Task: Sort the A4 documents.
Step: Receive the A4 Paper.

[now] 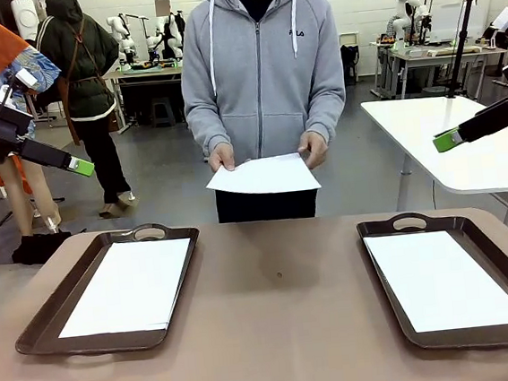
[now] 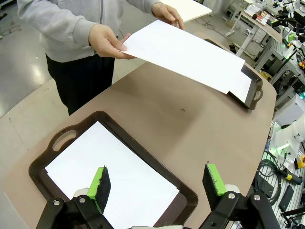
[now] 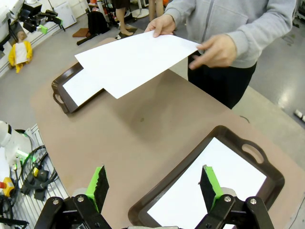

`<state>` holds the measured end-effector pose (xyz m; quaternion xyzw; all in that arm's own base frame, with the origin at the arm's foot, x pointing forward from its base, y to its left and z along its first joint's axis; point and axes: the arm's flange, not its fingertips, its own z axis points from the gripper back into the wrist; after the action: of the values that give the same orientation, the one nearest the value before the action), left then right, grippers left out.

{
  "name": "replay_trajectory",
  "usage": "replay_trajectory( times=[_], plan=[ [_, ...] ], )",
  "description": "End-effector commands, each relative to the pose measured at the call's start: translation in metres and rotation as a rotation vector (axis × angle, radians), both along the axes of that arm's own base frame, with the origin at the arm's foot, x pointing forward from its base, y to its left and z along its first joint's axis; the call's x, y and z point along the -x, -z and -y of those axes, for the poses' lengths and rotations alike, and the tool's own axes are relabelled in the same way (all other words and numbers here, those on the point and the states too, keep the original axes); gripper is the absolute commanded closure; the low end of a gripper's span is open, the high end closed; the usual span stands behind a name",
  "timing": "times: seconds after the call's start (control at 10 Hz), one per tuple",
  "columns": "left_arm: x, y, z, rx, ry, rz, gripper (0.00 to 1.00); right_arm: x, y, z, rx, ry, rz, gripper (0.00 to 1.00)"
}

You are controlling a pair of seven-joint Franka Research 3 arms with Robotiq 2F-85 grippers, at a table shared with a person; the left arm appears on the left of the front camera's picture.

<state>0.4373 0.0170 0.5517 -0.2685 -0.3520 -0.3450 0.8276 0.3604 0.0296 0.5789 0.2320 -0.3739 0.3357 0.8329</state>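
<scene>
While the person's hands (image 1: pixel 222 157) hold a thin white A4 sheet (image 1: pixel 264 175) above the bench's (image 1: pixel 284 314) far edge, both your tools, left (image 1: pixel 81 167) and right (image 1: pixel 447 140), hang released. Other sheets lie in the left (image 1: pixel 34 333) and right (image 1: pixel 393 321) dark brown trays. Pinch carelessly and you could crease or drop it.

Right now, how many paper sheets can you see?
3: one in the left tray, one in the right tray, one held by the person. Each could be a stack hiding more.

Wearing a grey zip-up hoodie (image 1: pixel 259 59) with white drawstrings, small chest lettering, dark trousers. Showing white arm casings, black end effector bodies with silver screws; left end effector (image 2: pixel 157 185) and right end effector (image 3: pixel 153 184) each carrying bright green pads at the tips.
</scene>
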Motion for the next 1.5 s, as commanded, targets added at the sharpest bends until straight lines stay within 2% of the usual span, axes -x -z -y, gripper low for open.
replay_trajectory(
  times=[0.0, 1.4],
  plan=[
    [0.0012, -0.001, 0.0001, -0.001, 0.009, 0.01, 0.0, -0.001, 0.0022, -0.0005, -0.007, -0.008, -0.002, 0.0],
    [0.0012, -0.001, 0.0001, -0.001, 0.009, 0.01, 0.0, -0.001, 0.0022, -0.0005, -0.007, -0.008, -0.002, 0.0]
  ],
)
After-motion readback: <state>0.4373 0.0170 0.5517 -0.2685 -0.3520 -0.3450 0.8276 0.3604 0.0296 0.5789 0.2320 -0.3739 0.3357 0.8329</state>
